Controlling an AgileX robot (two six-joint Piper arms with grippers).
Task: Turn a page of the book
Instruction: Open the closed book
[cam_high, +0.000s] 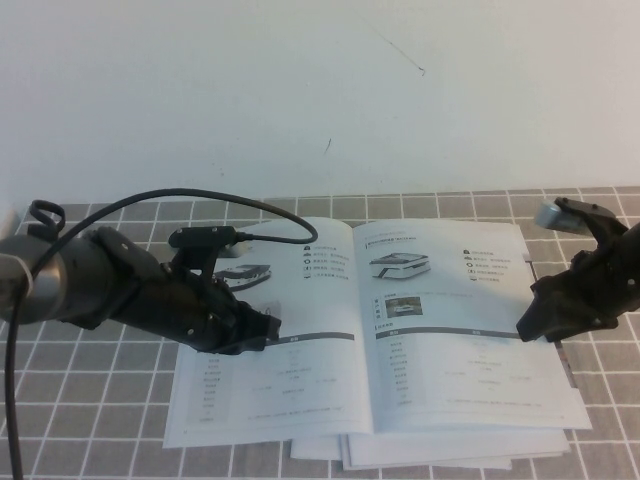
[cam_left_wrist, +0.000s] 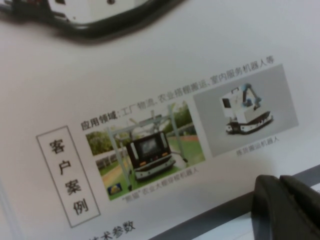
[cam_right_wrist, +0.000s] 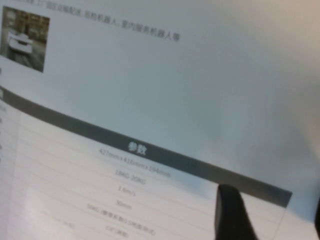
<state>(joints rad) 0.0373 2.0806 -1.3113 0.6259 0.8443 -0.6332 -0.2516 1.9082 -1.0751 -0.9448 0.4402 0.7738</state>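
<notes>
My left tool (cam_high: 262, 330) sits low over the left-hand leaf of the book (cam_high: 300, 330), close to that leaf's middle and near the grey header bar; in the left wrist view its dark fingertips (cam_left_wrist: 285, 207) appear pressed together just above the paper, so I judge this tool closed and gripping nothing, serving at most as a hold-down for the left leaf. The book lies open and flat near the back edge of the surface (cam_high: 100, 400), resting on a few separate white sheets (cam_high: 440, 455) that protrude from under its front edge. The page (cam_high: 450, 330) to be turned is the right-hand leaf, carrying the flat white vehicle photo and a table; it lies flat and is not yet lifted. My right tool (cam_high: 530, 328) is at the outer right edge of that page, about halfway along the edge, with its fingers spread wide and nothing between them; the right wrist view shows one dark finger (cam_right_wrist: 230, 212) just over the page corner of the header bar. Judgement: the step in hand is the approach to the page edge, before any grasp. The next move calls for catching only the top sheet at its free edge, closing lightly, then lifting and sweeping it across the spine toward the left. No containers are present in any view.
</notes>
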